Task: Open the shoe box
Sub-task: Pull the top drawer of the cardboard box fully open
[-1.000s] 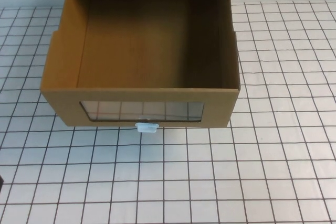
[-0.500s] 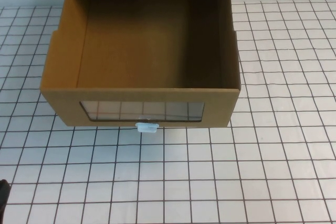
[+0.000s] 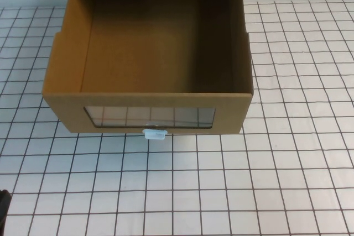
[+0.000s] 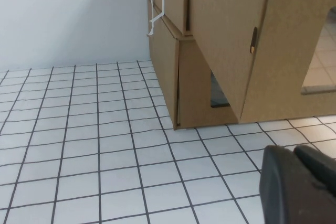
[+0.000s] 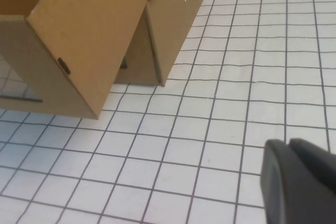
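Observation:
The brown cardboard shoe box (image 3: 66,70) stands at the back of the tiled table, its drawer slid out toward me with the inside bare. The drawer front carries a clear window (image 3: 149,116) and a small white pull tab (image 3: 155,134). In the left wrist view the drawer (image 4: 283,40) juts out of the outer sleeve (image 4: 165,56). My left gripper (image 4: 293,151) is shut and holds nothing, low over the tiles left of the box; only a dark bit of it (image 3: 3,200) shows in the high view. My right gripper (image 5: 287,143) is shut and holds nothing, to the box's right.
White tiles with black grid lines (image 3: 221,192) cover the table in front of and beside the box. A plain pale wall (image 4: 68,14) stands behind it. A white strip (image 4: 155,14) hangs from the sleeve's corner.
A dark bit of my left gripper has edged into the high view's lower left corner. The box has not moved.

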Action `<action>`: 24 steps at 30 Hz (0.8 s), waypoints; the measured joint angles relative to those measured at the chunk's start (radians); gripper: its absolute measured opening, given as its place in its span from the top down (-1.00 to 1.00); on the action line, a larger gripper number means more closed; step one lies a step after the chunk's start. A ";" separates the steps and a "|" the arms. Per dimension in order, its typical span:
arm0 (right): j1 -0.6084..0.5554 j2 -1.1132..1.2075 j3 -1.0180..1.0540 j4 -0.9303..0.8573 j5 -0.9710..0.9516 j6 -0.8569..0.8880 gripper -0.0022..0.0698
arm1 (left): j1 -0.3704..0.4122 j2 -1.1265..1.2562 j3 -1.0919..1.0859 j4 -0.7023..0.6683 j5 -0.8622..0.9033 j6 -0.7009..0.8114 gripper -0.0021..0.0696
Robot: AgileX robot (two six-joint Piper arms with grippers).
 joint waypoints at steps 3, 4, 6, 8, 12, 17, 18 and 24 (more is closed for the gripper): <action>0.000 0.000 0.000 -0.022 0.000 0.000 0.98 | 0.000 0.000 0.000 0.000 0.000 0.000 0.95; 0.000 0.000 0.000 -0.036 0.000 0.000 0.98 | 0.000 0.000 0.000 0.000 0.000 0.001 0.95; 0.000 0.000 0.000 -0.069 0.000 0.000 0.98 | 0.000 0.000 0.000 0.000 0.002 0.001 0.95; -0.005 -0.013 0.004 -0.101 0.000 0.000 0.98 | 0.000 0.000 0.000 0.000 0.002 0.001 0.95; -0.116 -0.048 0.038 -0.139 -0.035 0.000 0.98 | 0.000 0.000 0.000 0.000 0.002 0.001 0.95; -0.325 -0.160 0.209 -0.152 -0.203 0.000 0.98 | 0.000 0.000 0.000 0.000 0.004 0.001 0.95; -0.355 -0.194 0.244 -0.152 -0.236 0.000 0.98 | 0.000 0.000 0.000 0.000 0.005 0.001 0.95; -0.458 -0.369 0.359 -0.119 -0.318 0.002 0.98 | 0.000 0.000 0.000 0.000 0.018 0.001 0.95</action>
